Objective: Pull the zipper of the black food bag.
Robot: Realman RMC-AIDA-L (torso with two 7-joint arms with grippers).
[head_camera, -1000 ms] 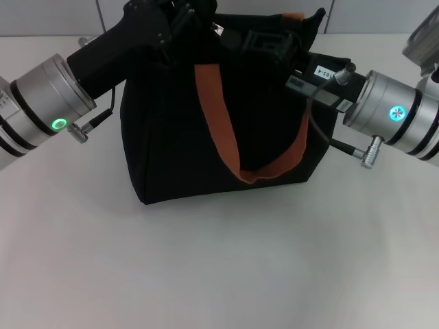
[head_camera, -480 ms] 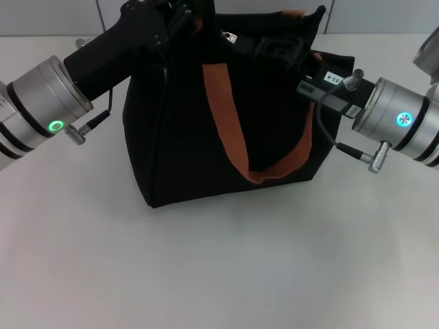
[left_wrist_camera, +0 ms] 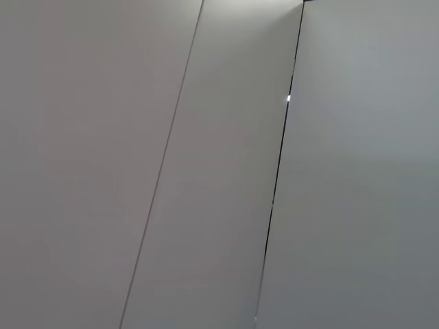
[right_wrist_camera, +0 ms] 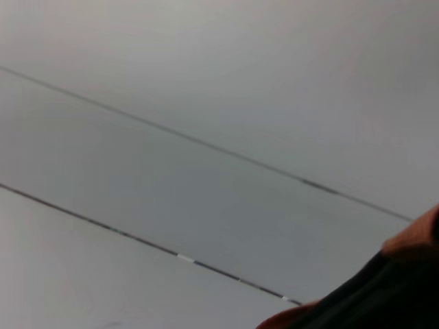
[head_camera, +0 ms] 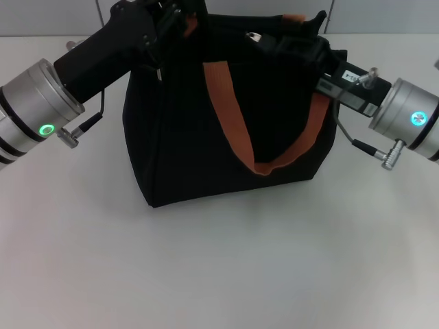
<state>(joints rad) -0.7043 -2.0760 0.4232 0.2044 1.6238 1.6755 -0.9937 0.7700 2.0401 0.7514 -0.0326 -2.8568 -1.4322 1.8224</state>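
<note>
Zipper slid rightward with right claw; strap hangs.

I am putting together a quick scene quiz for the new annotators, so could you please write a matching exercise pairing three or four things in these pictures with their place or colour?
Column 1:
1. left gripper
2. right gripper
3. strap handle
4. black food bag

Column 2:
A. orange-brown, looping down the front of the bag
B. at the bag's top, on the robot's right side
C. standing on the white table
D. at the bag's top corner on the robot's left side

Pairs: 1-D, 2-B, 3-A, 4-C
</note>
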